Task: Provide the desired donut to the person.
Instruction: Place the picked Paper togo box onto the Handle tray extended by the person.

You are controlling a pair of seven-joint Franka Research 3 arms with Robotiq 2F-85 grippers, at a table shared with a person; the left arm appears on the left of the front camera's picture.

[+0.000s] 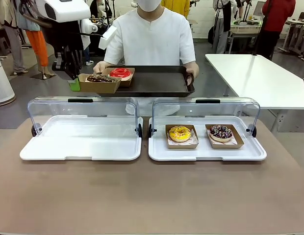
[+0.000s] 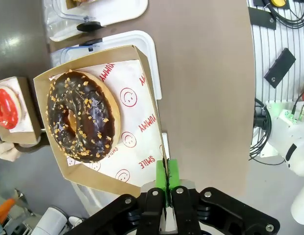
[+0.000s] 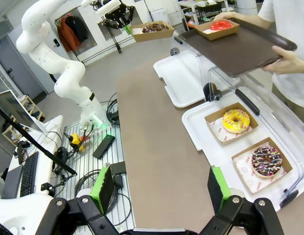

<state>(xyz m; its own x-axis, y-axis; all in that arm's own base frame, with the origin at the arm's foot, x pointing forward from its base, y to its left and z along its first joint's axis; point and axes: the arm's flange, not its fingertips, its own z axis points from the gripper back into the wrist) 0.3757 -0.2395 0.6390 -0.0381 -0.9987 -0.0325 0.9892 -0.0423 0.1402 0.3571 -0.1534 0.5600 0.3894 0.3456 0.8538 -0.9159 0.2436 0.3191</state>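
Observation:
My left gripper [image 2: 166,180] is shut on the rim of a brown paper box [image 2: 142,122] that holds a chocolate donut with nut bits [image 2: 83,116]. In the front view the box [image 1: 99,83] hangs in the air at the left corner of a dark tray [image 1: 162,83]. The person in a white shirt [image 1: 154,39] holds this tray with both hands. A red-glazed donut [image 1: 120,73] in its own box sits on the tray. My right gripper [image 3: 161,188] stands open at the table's right end, with nothing between its fingers.
Two white display trays with raised clear lids lie on the brown table. The left one [image 1: 81,142] is bare. The right one [image 1: 206,152] holds a yellow donut [image 1: 180,133] and a dark sprinkled donut [image 1: 221,131] in boxes. A white table [image 1: 260,78] stands at the back right.

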